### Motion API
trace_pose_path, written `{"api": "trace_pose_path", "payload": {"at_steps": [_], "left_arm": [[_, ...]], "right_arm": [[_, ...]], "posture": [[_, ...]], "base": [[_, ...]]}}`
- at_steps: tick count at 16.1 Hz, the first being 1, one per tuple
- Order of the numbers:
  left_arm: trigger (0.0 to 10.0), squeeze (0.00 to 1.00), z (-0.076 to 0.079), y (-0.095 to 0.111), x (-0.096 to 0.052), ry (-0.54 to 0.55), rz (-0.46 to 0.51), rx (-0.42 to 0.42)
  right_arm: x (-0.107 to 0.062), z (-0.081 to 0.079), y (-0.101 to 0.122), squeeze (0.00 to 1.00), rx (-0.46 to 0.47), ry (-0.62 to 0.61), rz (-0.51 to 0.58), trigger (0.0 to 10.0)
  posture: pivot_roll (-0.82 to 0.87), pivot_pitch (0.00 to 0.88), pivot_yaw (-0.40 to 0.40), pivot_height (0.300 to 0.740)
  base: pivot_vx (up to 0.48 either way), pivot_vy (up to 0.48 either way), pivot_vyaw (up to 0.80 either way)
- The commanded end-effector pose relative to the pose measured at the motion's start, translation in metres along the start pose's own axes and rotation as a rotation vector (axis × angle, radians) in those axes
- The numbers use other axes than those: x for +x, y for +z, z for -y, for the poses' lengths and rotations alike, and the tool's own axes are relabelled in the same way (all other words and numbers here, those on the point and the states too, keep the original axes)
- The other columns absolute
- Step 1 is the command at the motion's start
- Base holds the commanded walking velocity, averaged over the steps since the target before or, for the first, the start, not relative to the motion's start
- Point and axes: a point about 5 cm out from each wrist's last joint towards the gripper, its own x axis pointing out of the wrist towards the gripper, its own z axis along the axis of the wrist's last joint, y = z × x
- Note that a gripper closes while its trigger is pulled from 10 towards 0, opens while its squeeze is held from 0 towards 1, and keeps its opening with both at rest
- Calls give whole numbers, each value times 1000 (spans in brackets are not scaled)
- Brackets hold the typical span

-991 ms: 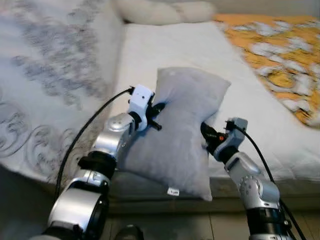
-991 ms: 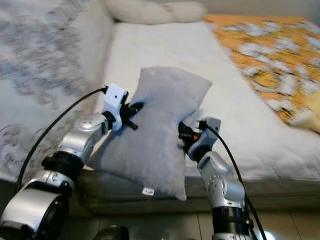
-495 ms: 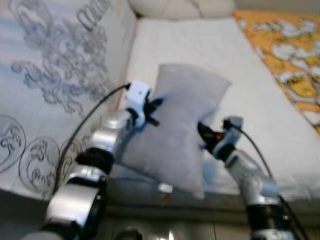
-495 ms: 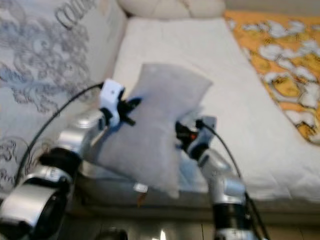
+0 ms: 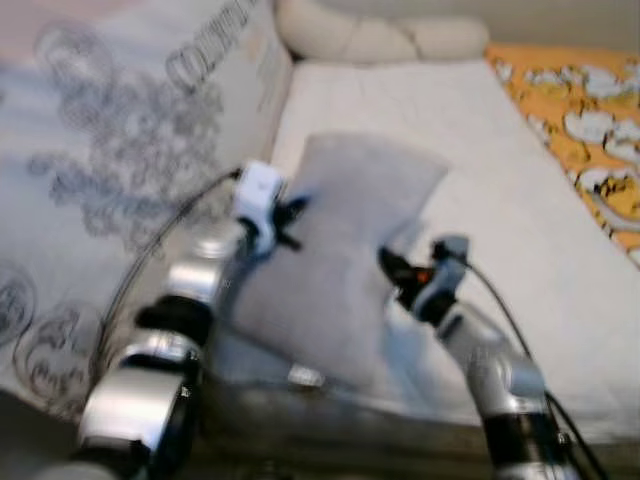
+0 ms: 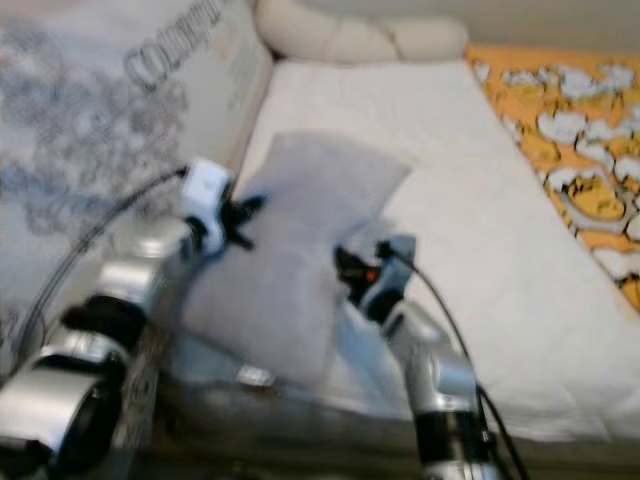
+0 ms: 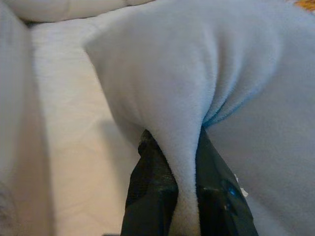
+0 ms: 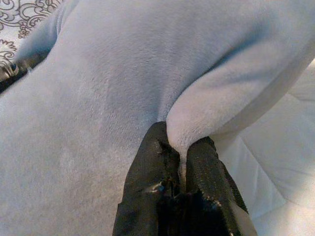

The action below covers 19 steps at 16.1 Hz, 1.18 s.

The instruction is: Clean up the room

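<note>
Carried further over the bed (image 5: 520, 200), the pillow (image 5: 340, 250) hangs pinched in both grippers' (image 7: 183, 162) (image 8: 181, 157) fingers; thin folds could slip.

White mattress (image 5: 520, 200), grey-patterned cover (image 5: 110, 180) at left, orange cartoon-print blanket (image 5: 590, 110) at right, cream pillows (image 5: 380, 38) at far end.
</note>
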Motion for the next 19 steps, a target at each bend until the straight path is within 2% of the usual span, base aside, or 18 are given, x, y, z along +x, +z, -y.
{"api": "trace_pose_path", "payload": {"at_steps": [1, 3, 4, 5, 6, 8, 9, 11, 12, 14, 16, 18, 19], "left_arm": [[10000, 0, 8, 13, 7, -23, 42, 31], [10000, 0, 9, 12, 7, -20, 41, 37], [10000, 0, 9, 11, 8, -14, 35, 44], [10000, 0, 9, 11, 9, -13, 33, 51], [10000, 0, 9, 11, 9, -16, 32, 59], [10000, 0, 12, 12, 13, -17, 27, 138], [10000, 0, 9, 15, 16, 39, 23, 199], [10000, 0, 7, 19, 18, 61, 17, 240], [10000, 0, 6, 23, 21, 58, 4, 303], [10000, 0, 1, 26, 21, 84, -10, 351], [10000, 0, -3, 30, 21, 97, -26, 443], [10000, 0, -5, 33, 22, 82, -45, 510], [10000, 0, -10, 38, 21, 89, -81, 610]], "right_arm": [[-5, 5, 5, 0, 9, -12, 17, 10000], [-7, 8, 5, 0, 26, -27, 18, 10000], [-8, 13, 7, 165, 39, -62, 42, 10000], [-9, 21, 9, 1000, 33, -133, 64, 10000], [-10, 25, 10, 1000, 25, -167, 72, 10000], [-15, 38, 11, 1000, 10, -250, 95, 10000], [-19, 42, 10, 1000, -2, -270, 95, 10000], [-22, 43, 10, 1000, -15, -277, 101, 10000], [-26, 45, 10, 1000, -51, -289, 84, 10000], [-30, 33, 14, 1000, -88, -158, 100, 10000], [-38, 18, 19, 1000, -154, 7, 88, 10000], [-46, 12, 23, 1000, -194, 90, 63, 10000], [-55, 9, 30, 1000, -222, 149, 38, 10000]], "posture": [[-15, 0, 57, 740], [-20, 0, 59, 740], [-24, 0, 62, 740], [-27, 0, 64, 740], [-29, 0, 65, 740], [-36, 0, 67, 740], [-43, 0, 69, 740], [-50, 0, 70, 740], [-65, 0, 76, 740], [-91, 0, 87, 740], [-117, 0, 96, 740], [-147, 0, 97, 740], [-172, 0, 98, 740]], "base": [[0, 0, 0], [0, 0, 0], [0, 0, 0], [0, 0, 0], [0, 0, 0], [0, 0, 0], [0, 0, 0], [0, 0, 0], [0, 0, 0], [0, 0, 0], [0, 0, 0], [0, 0, 0], [0, 0, 0]]}}
